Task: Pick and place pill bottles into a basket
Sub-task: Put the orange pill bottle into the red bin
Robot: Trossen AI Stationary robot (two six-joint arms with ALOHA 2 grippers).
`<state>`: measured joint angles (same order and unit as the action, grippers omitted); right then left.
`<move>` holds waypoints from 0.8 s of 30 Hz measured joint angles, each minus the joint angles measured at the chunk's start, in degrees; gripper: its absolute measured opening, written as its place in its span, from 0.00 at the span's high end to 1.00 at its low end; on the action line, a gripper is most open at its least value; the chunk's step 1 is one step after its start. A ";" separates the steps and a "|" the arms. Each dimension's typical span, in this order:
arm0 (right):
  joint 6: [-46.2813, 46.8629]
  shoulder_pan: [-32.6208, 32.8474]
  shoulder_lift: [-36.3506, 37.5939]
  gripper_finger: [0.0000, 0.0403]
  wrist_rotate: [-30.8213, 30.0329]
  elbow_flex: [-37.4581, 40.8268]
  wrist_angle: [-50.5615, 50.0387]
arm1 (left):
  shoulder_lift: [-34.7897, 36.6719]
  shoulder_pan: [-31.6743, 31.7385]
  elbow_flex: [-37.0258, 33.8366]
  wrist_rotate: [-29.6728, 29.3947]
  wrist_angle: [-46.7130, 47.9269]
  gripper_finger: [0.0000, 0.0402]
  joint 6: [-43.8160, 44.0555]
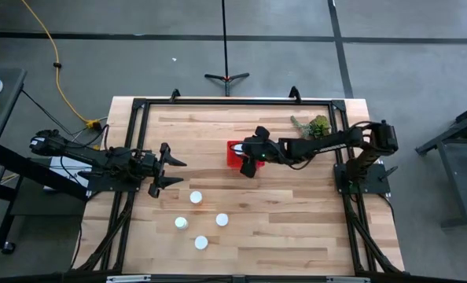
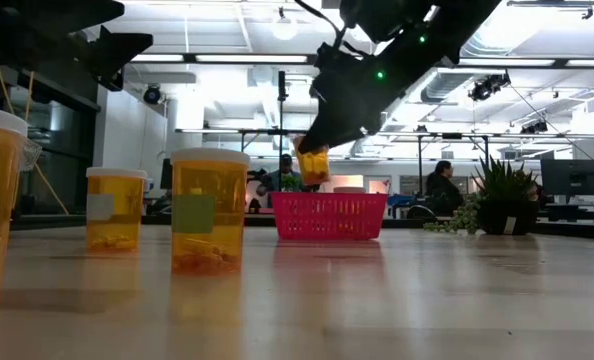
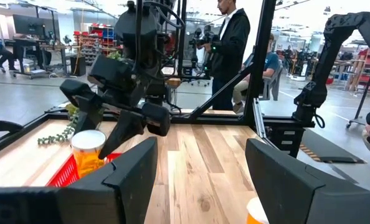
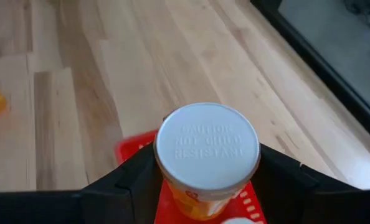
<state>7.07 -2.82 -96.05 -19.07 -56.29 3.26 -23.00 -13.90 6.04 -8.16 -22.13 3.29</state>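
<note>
Amber pill bottle [image 4: 207, 163] hanging over the red basket [image 2: 328, 215].
The right gripper [image 1: 251, 159] is clamping it below its white cap, above the slotted plastic basket; four more bottles [image 1: 196, 198] are standing on the wooden table [image 1: 296, 228], possibly another inside the basket. The left gripper [image 1: 169, 169] is waiting spread open, holding nothing.

Basket [image 1: 233, 155] near table [image 1: 296, 228] centre, plant sprig [image 1: 314, 126] toward far right corner; right gripper [image 1: 248, 163] holds one pill bottle [image 2: 313, 164] above basket; four bottles [image 1: 196, 198] clustered toward near edge, left of centre; left gripper [image 1: 170, 170] near left edge, jaws apart.
</note>
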 joint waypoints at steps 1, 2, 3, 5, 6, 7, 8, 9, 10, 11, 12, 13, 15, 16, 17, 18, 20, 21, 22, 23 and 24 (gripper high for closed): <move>0.16 0.17 -0.25 0.49 -0.43 0.00 0.68 | 0.00 0.00 0.00 0.00 0.00 0.31 -0.01; 0.16 0.27 -0.38 0.49 -0.62 0.31 2.13 | 0.00 -0.01 0.00 0.00 0.00 0.31 0.00; 0.16 0.27 -0.46 0.49 -0.59 1.15 4.40 | 0.00 0.00 0.00 0.00 0.00 0.31 0.00; 0.43 0.24 -0.46 0.49 -0.69 3.46 9.68 | 0.00 -0.01 0.00 -0.02 -0.02 0.31 0.00; 0.50 0.08 -0.46 0.49 -0.88 4.80 12.62 | 0.00 0.00 0.00 0.00 -0.06 0.31 0.00; 0.50 -0.13 -0.45 0.49 -1.14 6.14 14.76 | 0.00 -0.01 0.00 0.00 -0.17 0.31 0.00; 0.62 -0.33 -0.44 0.49 -1.40 7.45 16.35 | 0.00 0.00 0.00 0.00 -0.26 0.31 0.00; 1.07 -0.59 -0.45 0.49 -1.41 8.71 18.15 | 0.00 -0.01 0.00 0.00 -0.26 0.31 0.00; 1.71 -0.84 -0.50 0.49 -1.08 9.87 20.29 | 0.00 -0.01 0.00 0.00 -0.26 0.31 0.00; 2.12 -1.08 -0.50 0.49 -0.52 10.88 22.29 | 0.00 -0.01 0.00 0.00 -0.26 0.31 0.00; 2.25 -1.33 -0.49 0.49 0.29 11.78 24.50 | 0.00 0.00 0.00 -0.01 -0.27 0.31 0.00; 2.33 -1.46 -0.48 0.49 0.82 12.65 26.96 | 0.00 0.00 0.00 -0.02 -0.36 0.31 -0.01; 2.06 -1.68 -0.48 0.49 1.62 13.82 29.52 | 0.00 0.01 0.00 -0.02 -0.44 0.31 -0.02; 1.99 -1.70 -0.48 0.49 1.90 14.04 29.83 | 0.00 -0.01 0.00 -0.02 -0.43 0.31 0.00; 1.94 -1.73 -0.48 0.49 2.66 14.10 29.55 | 0.00 -0.01 0.00 -0.02 -0.44 0.31 0.00; 1.56 -1.76 -0.48 0.49 3.13 14.10 29.06 | 0.00 -0.01 0.00 -0.02 -0.42 0.31 -0.02; 0.88 -1.76 -0.48 0.49 3.83 14.10 28.30 | 0.00 -0.01 0.00 -0.02 -0.42 0.31 -0.02; 0.58 -1.76 -0.48 0.49 4.38 14.10 28.11 | 0.00 -0.01 0.00 -0.02 -0.42 0.31 -0.02; 0.54 -1.76 -0.48 0.49 4.86 14.10 28.01 | 0.00 0.01 0.00 -0.02 -0.43 0.31 -0.02; 0.48 -1.76 -0.48 0.49 5.33 14.10 27.91 | 0.00 -0.01 0.00 -0.02 -0.42 0.31 -0.02; 0.48 -1.75 -0.48 0.49 5.69 14.10 27.66 | 0.00 -0.01 0.00 -0.02 -0.42 0.31 -0.02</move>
<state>7.55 -4.57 -96.53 -13.38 -42.19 30.92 -23.00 -13.91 6.04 -8.19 -22.55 3.27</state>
